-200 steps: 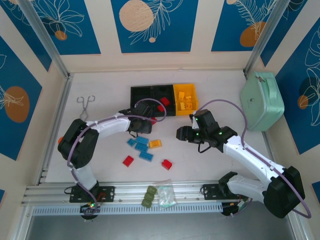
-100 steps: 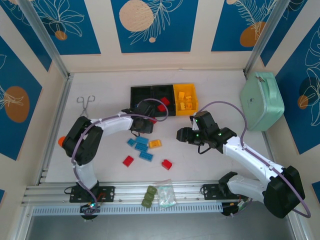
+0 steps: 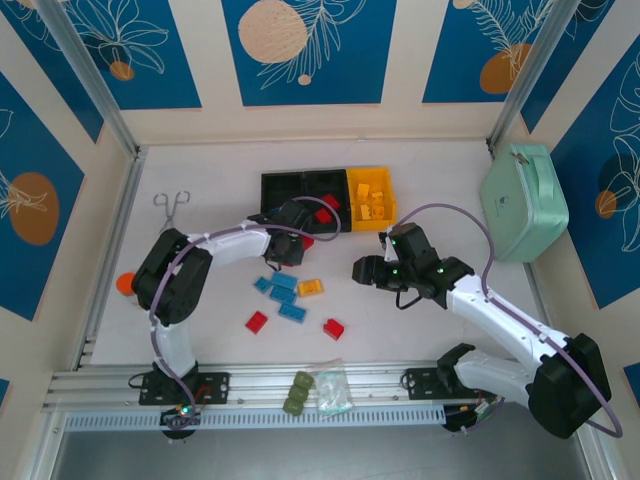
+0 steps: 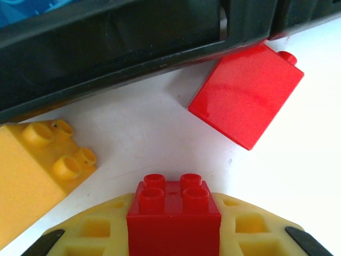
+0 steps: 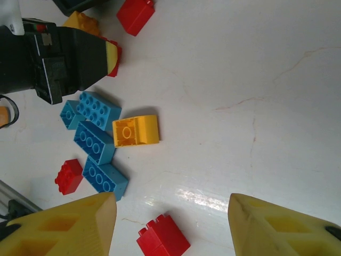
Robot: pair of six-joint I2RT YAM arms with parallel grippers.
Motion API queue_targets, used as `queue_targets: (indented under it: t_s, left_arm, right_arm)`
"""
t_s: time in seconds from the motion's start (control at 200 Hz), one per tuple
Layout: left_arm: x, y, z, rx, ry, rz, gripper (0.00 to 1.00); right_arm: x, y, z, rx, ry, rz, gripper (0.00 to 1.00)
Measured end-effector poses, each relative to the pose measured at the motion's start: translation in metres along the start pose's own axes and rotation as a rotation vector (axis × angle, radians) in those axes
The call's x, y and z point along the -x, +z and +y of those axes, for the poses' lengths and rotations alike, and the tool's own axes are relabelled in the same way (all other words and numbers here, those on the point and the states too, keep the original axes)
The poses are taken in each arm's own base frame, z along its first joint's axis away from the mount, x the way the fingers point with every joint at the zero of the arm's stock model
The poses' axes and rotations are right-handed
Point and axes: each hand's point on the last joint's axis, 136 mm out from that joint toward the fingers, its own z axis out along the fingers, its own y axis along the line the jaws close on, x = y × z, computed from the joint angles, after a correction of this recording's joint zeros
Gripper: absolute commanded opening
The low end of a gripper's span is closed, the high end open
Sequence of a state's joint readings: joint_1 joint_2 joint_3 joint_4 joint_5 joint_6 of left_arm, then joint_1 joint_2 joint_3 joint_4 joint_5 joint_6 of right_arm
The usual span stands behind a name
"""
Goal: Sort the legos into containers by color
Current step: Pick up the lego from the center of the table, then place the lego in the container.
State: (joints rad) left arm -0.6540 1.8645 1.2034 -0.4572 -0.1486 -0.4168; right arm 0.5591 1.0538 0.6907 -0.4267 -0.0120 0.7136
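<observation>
Legos [image 3: 285, 292] lie loose on the white table [image 3: 450, 190] at centre frame in the top view, with blue, red and yellow pieces just below the row of containers [image 3: 268, 182]. More red pieces sit in the middle black bin [image 3: 325, 176] and yellow ones in the yellow bin [image 3: 372, 172].

Left arm: folded at the elbow at left of frame, forearm stretched rightward, so that the left gripper [image 3: 290, 243] is just in front of the near wall of the black bins. In the left wrist view its yellow fingers [image 4: 90, 232] are pressed onto the sides of a red four-stud brick [image 4: 173, 210], studs facing the top of the frame. A second red brick [image 4: 245, 101] lies tilted at upper right, just beside the black bin wall [image 4: 106, 48]. A yellow brick [image 4: 37, 160] lies at left, apart from both.

Right arm: reaching from lower right toward centre, the right gripper [image 3: 362, 270] facing left, near the loose pieces. In the right wrist view its fingers [image 5: 64, 229] stand spread wide with nothing between them. Blue bricks [image 5: 93, 141], a lone yellow piece [image 5: 137, 130] and a small red brick [image 5: 162, 240] lie on the table beyond them.
</observation>
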Motion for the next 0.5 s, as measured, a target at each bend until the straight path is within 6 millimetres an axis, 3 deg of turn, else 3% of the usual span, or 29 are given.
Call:
queue_targets:
  t_s: [0.195, 0.5]
  left_arm:
    - [0.012, -0.027, -0.01, -0.053, -0.004, -0.036, 0.14]
    - [0.086, -0.08, -0.046, -0.166, -0.024, -0.175, 0.14]
  right_arm:
    - [0.004, -0.009, 0.011, 0.054, -0.023, -0.031, 0.58]
    - [0.006, -0.018, 0.014, 0.073, -0.028, -0.062, 0.58]
